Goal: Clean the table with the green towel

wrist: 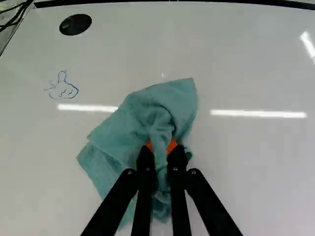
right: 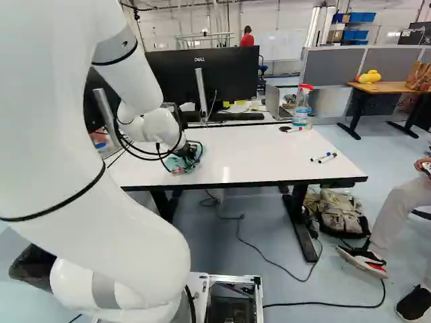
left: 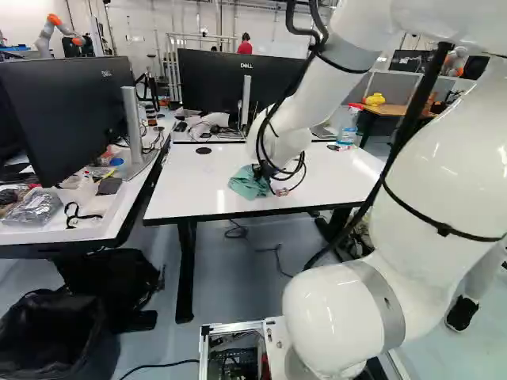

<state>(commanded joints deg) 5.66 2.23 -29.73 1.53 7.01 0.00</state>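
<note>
At the far end of my arm, low over the white table (left: 186, 184), is the gripper (left: 264, 171). The green towel (left: 247, 184) lies bunched on the tabletop beneath it. In the wrist view my gripper (wrist: 161, 148) is shut on a fold of the towel (wrist: 118, 128), which shows between the orange pads. The rest of the cloth spreads ahead of the fingers and to one side. A small blue drawing (wrist: 64, 90) marks the table, to the left of the towel and apart from it.
Two markers (right: 323, 157) lie near the table's right end; a spray bottle (right: 302, 106) stands at its back. Monitors (left: 226, 83) rise behind. A cluttered desk (left: 79, 226) flanks the left. A backpack (right: 342, 212) and a seated person's legs are at the right. Another robot (left: 55, 32) stands far off.
</note>
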